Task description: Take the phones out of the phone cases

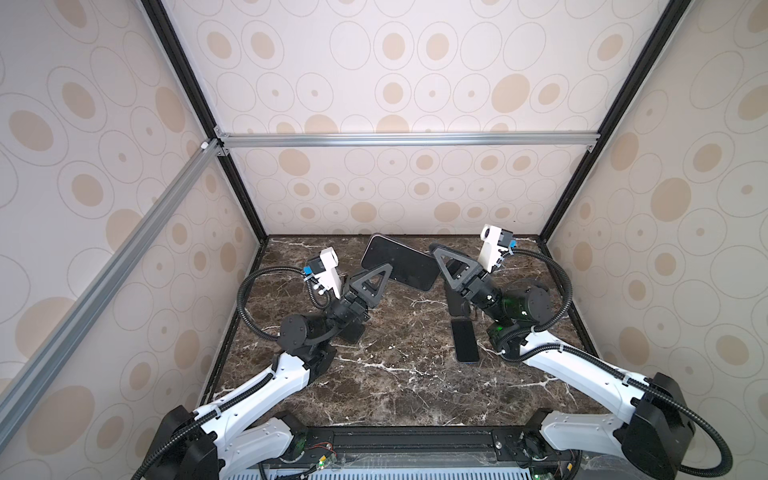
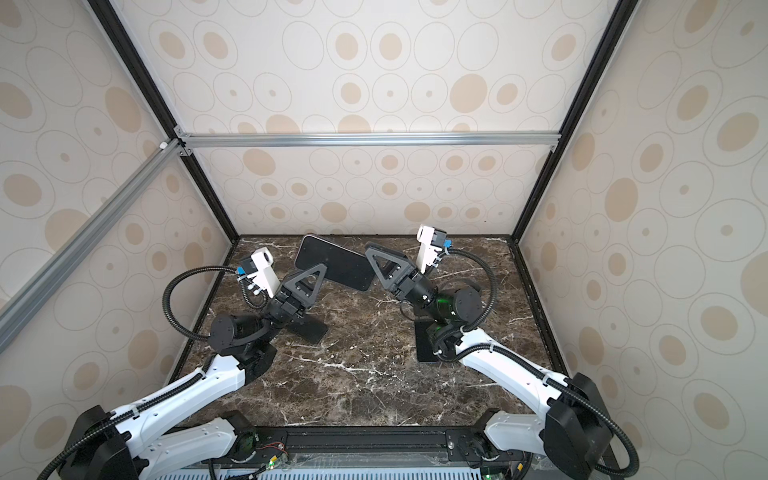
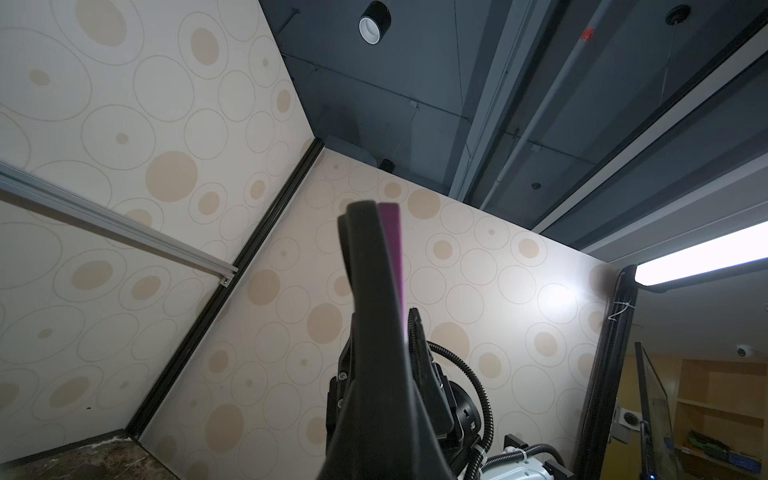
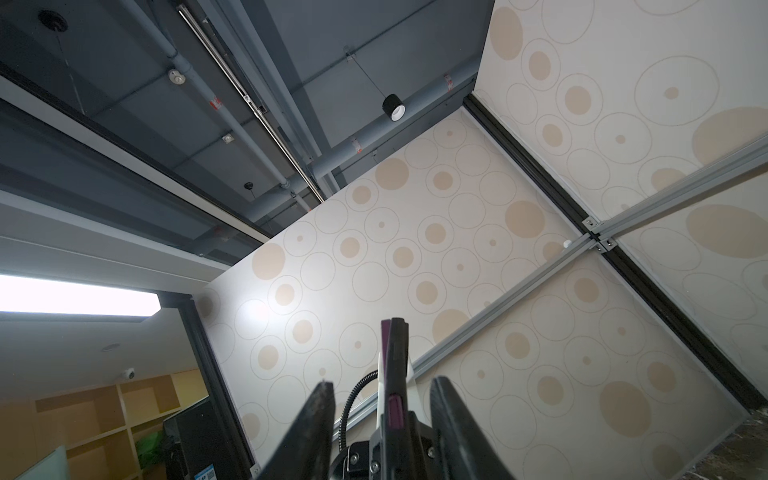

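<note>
Two grippers meet at one dark phone [image 1: 399, 264], which is held high in the air well out from the back wall [image 1: 395, 195], clear of the table [image 1: 395, 382]. The left gripper [image 1: 384, 272] is clamped tight on the long edge turned away from the wall. The right gripper [image 1: 440, 254] is set at one end with its jaws parted, each finger standing off the slab and nothing gripped. A purple strip [image 3: 392, 249] is seen along the phone's edge and is judged to be the case, so the separation appears not yet made — lifting is done, peeling is left. How firmly the phone is seated cannot be told. Plenty of room is left between phone and wall. Away from the wall the table is mostly bare — a second phone [image 1: 465, 340] is laid flat there, beside the right arm, with another dark flat thing behind it and one more by the left arm.
</note>
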You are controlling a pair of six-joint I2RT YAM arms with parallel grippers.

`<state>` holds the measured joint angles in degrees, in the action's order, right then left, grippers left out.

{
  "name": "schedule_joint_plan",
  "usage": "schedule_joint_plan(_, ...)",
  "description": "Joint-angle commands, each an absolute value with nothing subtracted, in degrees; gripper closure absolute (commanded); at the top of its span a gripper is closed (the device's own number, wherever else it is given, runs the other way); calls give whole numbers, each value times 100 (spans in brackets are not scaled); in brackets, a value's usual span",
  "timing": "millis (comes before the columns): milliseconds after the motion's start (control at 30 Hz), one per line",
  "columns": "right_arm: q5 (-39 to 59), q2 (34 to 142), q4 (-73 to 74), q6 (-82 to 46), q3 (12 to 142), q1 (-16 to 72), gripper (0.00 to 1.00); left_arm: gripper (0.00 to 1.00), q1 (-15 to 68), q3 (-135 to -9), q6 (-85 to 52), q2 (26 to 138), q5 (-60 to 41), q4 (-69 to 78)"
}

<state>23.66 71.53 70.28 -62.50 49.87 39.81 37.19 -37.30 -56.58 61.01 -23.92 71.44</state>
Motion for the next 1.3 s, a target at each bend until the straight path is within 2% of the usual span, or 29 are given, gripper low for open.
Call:
schedule_joint_plan(0,2474,7237,7724,-6634,5172,4014,62,100,3726,-3815,-5635,6082,-2520,7862)
schedule_joint_plan(100,2430,7244,7786,-6649,5164,4014,65,100,3727,-3779,-5651,6100,-2609,8073)
schedule_joint_plan(367,2451,6948,7426,-6325,5074,4022,61,100,3723,-3646,-5562,6026,-2646,8385)
schedule_joint_plan(600,2641,6916,7363,-6354,5113,4025,66,100,3719,-3625,-5537,5994,-2616,8362)
schedule_joint_plan(867,2714,6957,7238,-6361,5116,4039,65,100,3719,-3644,-5541,6004,-2643,8435)
schedule_joint_plan(1067,2698,6977,7228,-6407,5151,4041,80,100,3723,-3603,-5539,5985,-2630,8437)
schedule_joint_plan(1267,2700,7057,7277,-6442,5168,4102,90,100,3724,-3603,-5547,5999,-2619,8476)
